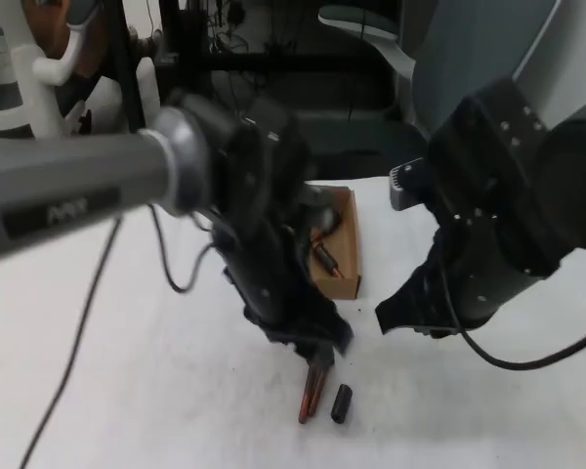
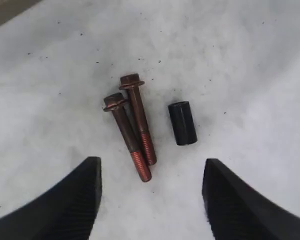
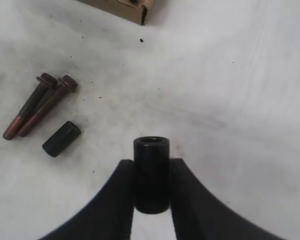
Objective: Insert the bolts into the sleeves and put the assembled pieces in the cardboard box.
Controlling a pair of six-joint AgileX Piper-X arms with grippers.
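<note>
Two bolts (image 2: 127, 135) are lying on the worktop (image 2: 240, 60) beside a loose sleeve (image 2: 182, 123). Left hand (image 2: 152, 180) is hanging open over them, likely to grab one. Right hand (image 3: 152, 172) is squeezing a second sleeve (image 3: 151, 150), ready for a bolt.

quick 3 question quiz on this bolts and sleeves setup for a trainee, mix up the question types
1. True or false: the right pincer is gripping a bolt.
2. How many bolts lie below the left pincer? A) one B) two C) three
3. Fill in the gap: a loose sleeve lies beside the bolts, and the left pincer above them is ____ (open or shut).

Key
1. False. It is shut on a sleeve, which it holds upright.
2. B
3. open
</note>
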